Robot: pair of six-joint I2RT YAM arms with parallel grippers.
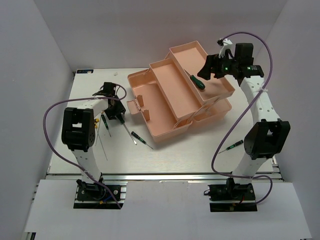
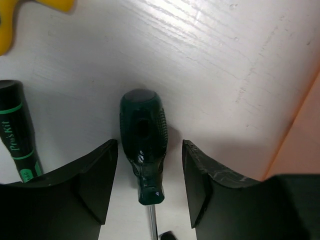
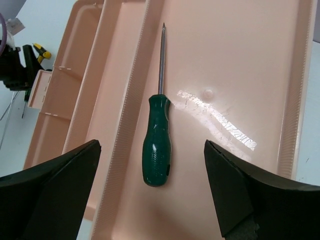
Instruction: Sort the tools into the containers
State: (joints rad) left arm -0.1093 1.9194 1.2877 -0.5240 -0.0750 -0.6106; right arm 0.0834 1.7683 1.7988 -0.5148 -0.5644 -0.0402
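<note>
Two dark green screwdrivers show clearly. One screwdriver (image 2: 142, 125) lies on the white worktop (image 2: 210, 60) between the fingers of the left gripper (image 2: 149, 147), which stand wide and touch neither side of it. Its butt points away from the gripper and its long axis runs down the gap. Its shaft is cut off at the lower edge. Just outside the left finger, a black handle (image 2: 15, 125) with green bands is half hidden behind that finger. A yellow shape (image 2: 35, 7) beyond it is cropped and too partial to name.

Below the right gripper (image 3: 151, 145), whose fingers are spread wide and hold nothing, the second screwdriver (image 3: 156, 135) lies flat in a tray (image 3: 240, 60) of the salmon-pink toolbox (image 1: 155, 107). Its tip points away from the gripper, along the tray's length.

The worktop is faintly scratched and glossy, and plain grey walls enclose it.
</note>
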